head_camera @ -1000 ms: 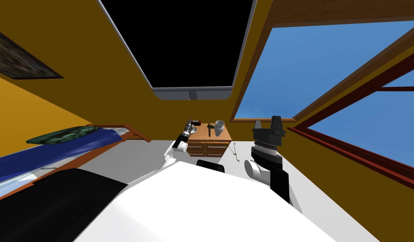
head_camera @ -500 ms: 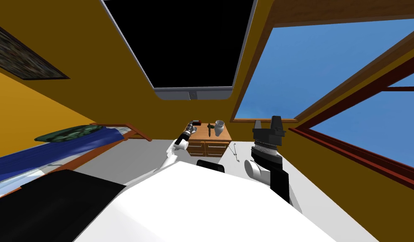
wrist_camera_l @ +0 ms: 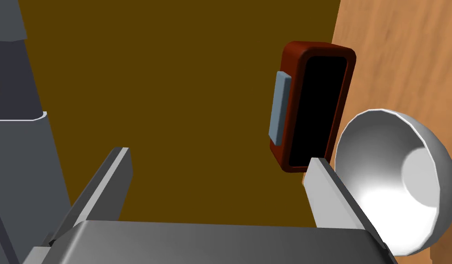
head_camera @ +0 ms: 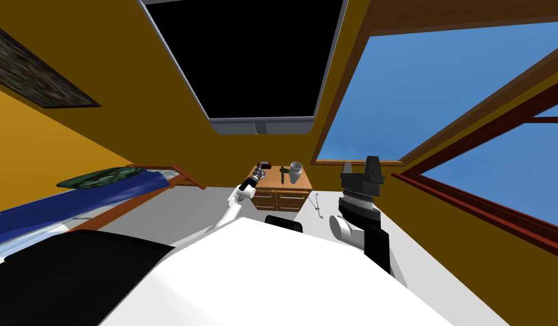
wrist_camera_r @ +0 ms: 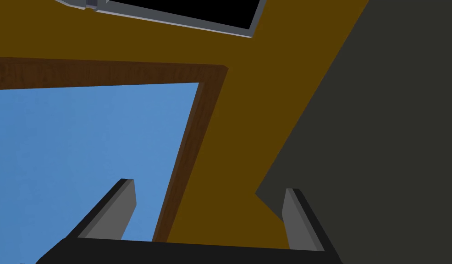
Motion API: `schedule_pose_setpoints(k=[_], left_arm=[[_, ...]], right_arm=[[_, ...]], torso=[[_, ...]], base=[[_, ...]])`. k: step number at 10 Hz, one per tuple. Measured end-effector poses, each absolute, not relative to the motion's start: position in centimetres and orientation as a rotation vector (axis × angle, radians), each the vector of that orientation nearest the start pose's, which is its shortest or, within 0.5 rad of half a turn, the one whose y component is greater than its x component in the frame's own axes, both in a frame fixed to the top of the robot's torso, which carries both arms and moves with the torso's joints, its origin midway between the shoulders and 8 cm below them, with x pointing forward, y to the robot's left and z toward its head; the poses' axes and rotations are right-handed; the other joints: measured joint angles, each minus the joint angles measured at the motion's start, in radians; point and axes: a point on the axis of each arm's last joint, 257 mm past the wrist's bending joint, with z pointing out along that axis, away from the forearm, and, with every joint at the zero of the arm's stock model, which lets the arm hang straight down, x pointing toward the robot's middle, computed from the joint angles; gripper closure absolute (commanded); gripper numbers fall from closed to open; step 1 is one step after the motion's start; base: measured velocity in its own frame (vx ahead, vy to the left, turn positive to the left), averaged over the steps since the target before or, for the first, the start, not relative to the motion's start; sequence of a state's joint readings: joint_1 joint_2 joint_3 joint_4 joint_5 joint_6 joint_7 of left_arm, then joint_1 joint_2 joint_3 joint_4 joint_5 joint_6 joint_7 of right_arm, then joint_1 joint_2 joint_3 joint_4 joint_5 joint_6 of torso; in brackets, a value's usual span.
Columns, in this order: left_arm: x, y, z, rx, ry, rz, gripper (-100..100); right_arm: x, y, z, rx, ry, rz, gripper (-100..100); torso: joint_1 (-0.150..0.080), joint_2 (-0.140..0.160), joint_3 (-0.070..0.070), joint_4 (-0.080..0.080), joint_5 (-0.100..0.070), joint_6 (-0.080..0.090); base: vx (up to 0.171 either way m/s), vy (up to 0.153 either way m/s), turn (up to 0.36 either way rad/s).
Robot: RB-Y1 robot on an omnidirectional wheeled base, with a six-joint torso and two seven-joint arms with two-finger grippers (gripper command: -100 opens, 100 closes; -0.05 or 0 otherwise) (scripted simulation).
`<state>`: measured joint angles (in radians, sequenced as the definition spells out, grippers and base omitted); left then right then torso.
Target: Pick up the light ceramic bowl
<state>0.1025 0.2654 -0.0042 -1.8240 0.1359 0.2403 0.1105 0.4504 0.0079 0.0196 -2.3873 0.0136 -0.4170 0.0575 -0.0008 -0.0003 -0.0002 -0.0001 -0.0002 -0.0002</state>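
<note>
Fingers of our left gripper (wrist_camera_l: 219, 156) stand spread at the edge of the nightstand (wrist_camera_l: 404, 50). The white bowl (wrist_camera_l: 394, 178) sits on the nightstand, just outside one finger, beside a red-cased device (wrist_camera_l: 317, 105). We judge this the approach step: next the gripper must shift sideways to take the bowl's rim between its fingers. Our right gripper (wrist_camera_r: 209, 190) is raised to the right of the nightstand, also spread.

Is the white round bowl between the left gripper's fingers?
No, the white round bowl sits outside the fingers of the open left gripper.
</note>
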Motion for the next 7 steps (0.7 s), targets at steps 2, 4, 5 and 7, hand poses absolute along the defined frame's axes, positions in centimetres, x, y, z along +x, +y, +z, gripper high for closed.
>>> schedule_pose_setpoints(k=[2, 4, 5, 7], left_arm=[[52.3, 29.4, -22.3, -1.313, 1.331, -1.123, -100], [52.9, 29.5, -23.8, -1.366, 1.367, -1.096, -100], [53.3, 29.6, -24.7, -1.395, 1.386, -1.082, -100], [53.3, 29.9, -25.8, -1.437, 1.415, -1.054, -100]], right_arm=[[33.8, -26.5, 7.2, 0.582, 0.576, 1.291, 0], [33.8, -26.5, 7.2, 0.582, 0.576, 1.291, 0], [33.8, -26.5, 7.2, 0.582, 0.576, 1.291, 0], [33.8, -26.5, 7.2, 0.582, 0.576, 1.291, 0]], torso=[[0.0, 0.0, 0.0, 0.0, 0.0, 0.0], [0.0, 0.0, 0.0, 0.0, 0.0, 0.0], [0.0, -0.001, 0.0, 0.0, 0.0, 0.0], [0.0, 0.0, 0.0, 0.0, 0.0, 0.0]], base=[[0.006, -0.016, 0.033], [0.008, -0.014, 0.031], [0.009, -0.013, 0.027], [0.007, -0.008, 0.025]])
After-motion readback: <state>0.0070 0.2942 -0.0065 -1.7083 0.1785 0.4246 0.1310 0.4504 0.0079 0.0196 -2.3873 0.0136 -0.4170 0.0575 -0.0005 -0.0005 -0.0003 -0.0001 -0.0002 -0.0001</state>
